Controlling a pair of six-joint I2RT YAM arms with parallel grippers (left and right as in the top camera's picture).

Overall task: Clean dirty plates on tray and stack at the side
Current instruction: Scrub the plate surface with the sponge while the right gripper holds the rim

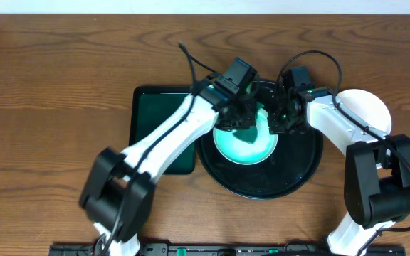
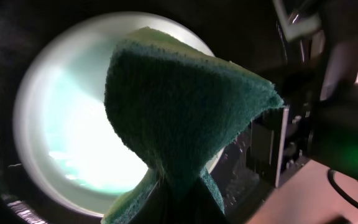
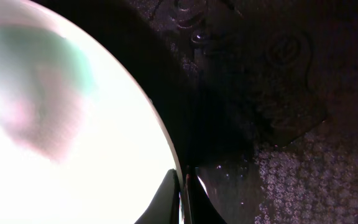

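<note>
Plate (image 1: 246, 147) on black tray (image 1: 299, 178) | left hand (image 1: 239, 119) clamped on sponge (image 2: 179, 112) | right hand (image 3: 183, 190) pinching plate rim | wooden table (image 1: 48, 85)

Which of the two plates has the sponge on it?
The pale-mint plate on the round black tray, beneath the green sponge. The other plate, plain white, lies off the tray at the right.

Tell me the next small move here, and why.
Probably sweep the sponge across the plate. The left claw grips the sponge over the plate, and the right claw pinches the rim, steadying the plate on the tray.
</note>
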